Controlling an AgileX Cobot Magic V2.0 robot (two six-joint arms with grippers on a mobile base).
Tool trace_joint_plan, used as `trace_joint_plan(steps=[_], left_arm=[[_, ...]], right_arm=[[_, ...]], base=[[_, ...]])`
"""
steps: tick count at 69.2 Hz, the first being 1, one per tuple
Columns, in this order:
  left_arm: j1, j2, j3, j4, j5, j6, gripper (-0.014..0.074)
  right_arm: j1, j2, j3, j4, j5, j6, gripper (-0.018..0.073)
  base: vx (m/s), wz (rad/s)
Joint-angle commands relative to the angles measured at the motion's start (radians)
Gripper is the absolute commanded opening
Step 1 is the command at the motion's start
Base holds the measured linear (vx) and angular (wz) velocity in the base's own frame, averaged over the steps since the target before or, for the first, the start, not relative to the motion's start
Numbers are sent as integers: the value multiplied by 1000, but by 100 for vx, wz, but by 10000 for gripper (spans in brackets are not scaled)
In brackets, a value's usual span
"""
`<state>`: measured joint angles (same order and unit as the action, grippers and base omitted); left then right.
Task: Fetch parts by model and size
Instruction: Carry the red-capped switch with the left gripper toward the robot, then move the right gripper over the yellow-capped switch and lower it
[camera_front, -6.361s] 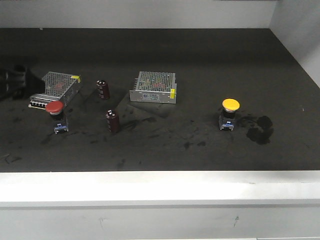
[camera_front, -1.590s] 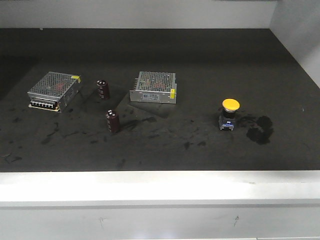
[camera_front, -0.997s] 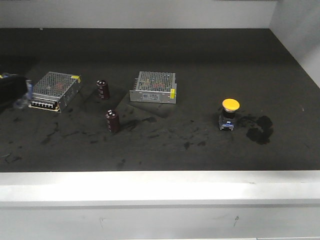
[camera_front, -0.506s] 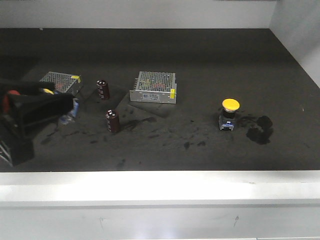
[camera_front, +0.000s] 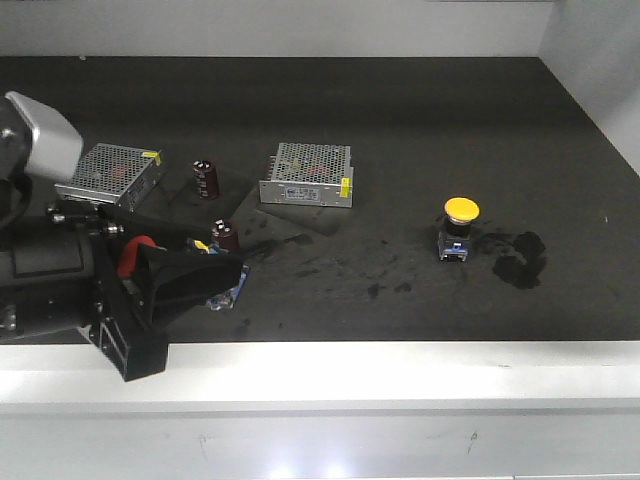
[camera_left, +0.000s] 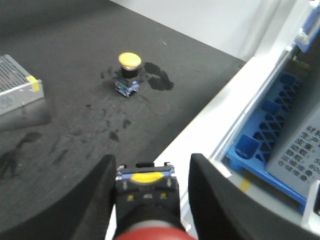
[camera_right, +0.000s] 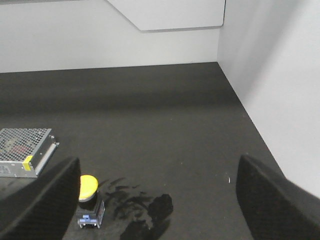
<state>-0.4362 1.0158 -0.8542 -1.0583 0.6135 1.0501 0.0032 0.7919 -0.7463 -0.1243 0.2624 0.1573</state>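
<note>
My left gripper (camera_front: 215, 283) is at the front left, high over the black mat near the white ledge. It is shut on the red-capped switch (camera_front: 137, 249). In the left wrist view the switch's black body (camera_left: 146, 188) lies between my fingers (camera_left: 96, 200) with its blue base pointing forward, over the mat's front edge. The yellow-capped switch (camera_front: 461, 212) stands upright on the mat at the right, also in the left wrist view (camera_left: 129, 61) and the right wrist view (camera_right: 88, 188). My right gripper (camera_right: 159, 165) is open and empty above the mat, with the yellow-capped switch by its left finger.
Two metal-mesh power supply boxes (camera_front: 112, 170) (camera_front: 308, 174) and two brown capacitors (camera_front: 206, 178) (camera_front: 226, 234) stand on the mat at left and centre. A dark stain (camera_front: 520, 260) lies right of the yellow switch. The white ledge (camera_front: 380, 370) borders the front. A blue crate (camera_left: 267, 142) sits beyond it.
The red-capped switch stood on the mat at the left 6.4 s ago. My left arm has since swept in from the left, carrying it right and toward the front ledge.
</note>
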Motion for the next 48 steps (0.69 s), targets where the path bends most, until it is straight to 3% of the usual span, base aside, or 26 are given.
trace_joint_plan(steps=[1, 14, 24, 32, 42, 48], left_arm=[[-11, -10, -26, -57, -22, 1, -8], [-11, -11, -26, -56, -18, 1, -8], [-11, -11, -26, -56, -18, 0, -8], [-10, -11, -26, -56, -18, 0, -8], [-10, -11, -26, -56, -18, 0, -8], [-10, -11, -26, -56, -18, 0, -8]], right_arm=[[-2, -2, -34, -10, -99, -1, 594], [-2, -2, -34, 4, -115, -1, 594], [-2, -2, -34, 94, -95, -8, 594], [8, 10, -55, 198, -20, -121, 594], [130, 107, -179, 384, 159, -358, 594], [190, 192, -269, 441, 243, -387, 594]], base=[[0, 0], [0, 0], [0, 0], [0, 0], [0, 0], [0, 0]])
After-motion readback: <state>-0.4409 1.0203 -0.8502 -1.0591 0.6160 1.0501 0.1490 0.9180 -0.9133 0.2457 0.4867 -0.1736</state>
